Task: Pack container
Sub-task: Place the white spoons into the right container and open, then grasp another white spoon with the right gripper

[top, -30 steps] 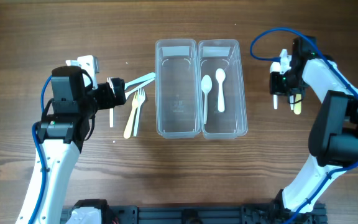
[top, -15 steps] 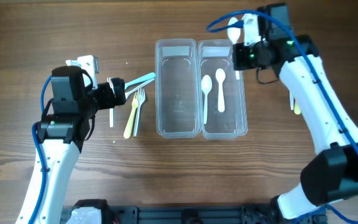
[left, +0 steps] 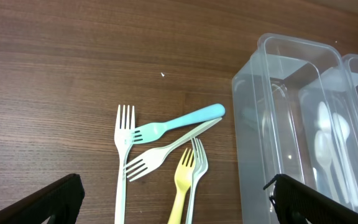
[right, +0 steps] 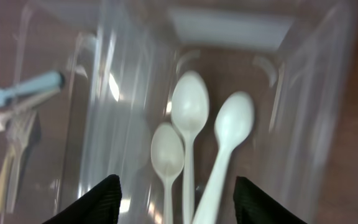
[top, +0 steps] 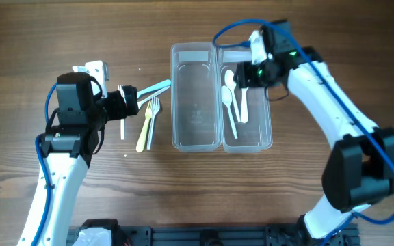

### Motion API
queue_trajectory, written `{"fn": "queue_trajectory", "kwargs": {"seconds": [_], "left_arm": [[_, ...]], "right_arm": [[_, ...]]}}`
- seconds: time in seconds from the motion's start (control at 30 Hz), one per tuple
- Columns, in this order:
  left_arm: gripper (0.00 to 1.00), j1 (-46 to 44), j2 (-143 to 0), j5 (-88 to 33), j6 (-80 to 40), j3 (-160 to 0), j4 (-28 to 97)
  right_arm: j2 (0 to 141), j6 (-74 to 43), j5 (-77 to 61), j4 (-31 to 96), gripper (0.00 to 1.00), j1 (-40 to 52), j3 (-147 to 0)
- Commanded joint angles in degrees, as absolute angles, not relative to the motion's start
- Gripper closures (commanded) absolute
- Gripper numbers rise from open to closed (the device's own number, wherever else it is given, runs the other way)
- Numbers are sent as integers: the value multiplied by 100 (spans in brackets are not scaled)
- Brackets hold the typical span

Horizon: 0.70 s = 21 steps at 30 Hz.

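Note:
Two clear containers stand side by side mid-table. The left container (top: pixel 195 137) is empty. Three white spoons (top: pixel 229 85) lie in the right container (top: pixel 265 130). My right gripper (top: pixel 247 74) hovers over its far half, open. In the right wrist view, the spoons (right: pixel 189 118) lie below the gripper (right: pixel 179 208), the rightmost spoon (right: pixel 229 143) slanted between the fingers and touching neither. Several forks (top: pixel 148 113), blue, white, yellow and pale green, lie left of the containers. My left gripper (top: pixel 123 101) hangs wide open above them. The forks (left: pixel 166 146) fill the left wrist view, the gripper (left: pixel 179 211) holding nothing.
Bare wooden table (top: pixel 115 184) surrounds the containers. The left container's wall (left: pixel 253 124) stands just right of the forks. The right arm (top: pixel 334 109) stretches across the table's right side.
My right arm swung left from the table's right side to above the right container and its jaws opened. A third spoon now lies in that container. The left arm stayed still.

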<state>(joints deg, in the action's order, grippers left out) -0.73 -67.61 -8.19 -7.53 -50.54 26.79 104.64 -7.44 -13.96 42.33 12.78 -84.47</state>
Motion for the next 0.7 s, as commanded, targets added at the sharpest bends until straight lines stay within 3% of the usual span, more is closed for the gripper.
{"fn": "queue_trajectory", "kwargs": {"seconds": [0.0, 0.27, 0.43, 0.67], "left_arm": [[0, -47, -6775, -786, -620, -5177, 2668], [0, -47, -6775, -786, -620, -5177, 2668], [0, -47, -6775, -786, -620, -5177, 2668], [0, -47, -6772, -786, -620, -5177, 2665]], "right_arm": [[9824, -283, -969, 4084, 39, 746, -8932], [10154, 1004, -255, 4058, 31, -899, -8849], [10816, 2104, -257, 4486, 28, -1236, -8849], [11668, 1369, -351, 4974, 42, -1223, -8849]]}}
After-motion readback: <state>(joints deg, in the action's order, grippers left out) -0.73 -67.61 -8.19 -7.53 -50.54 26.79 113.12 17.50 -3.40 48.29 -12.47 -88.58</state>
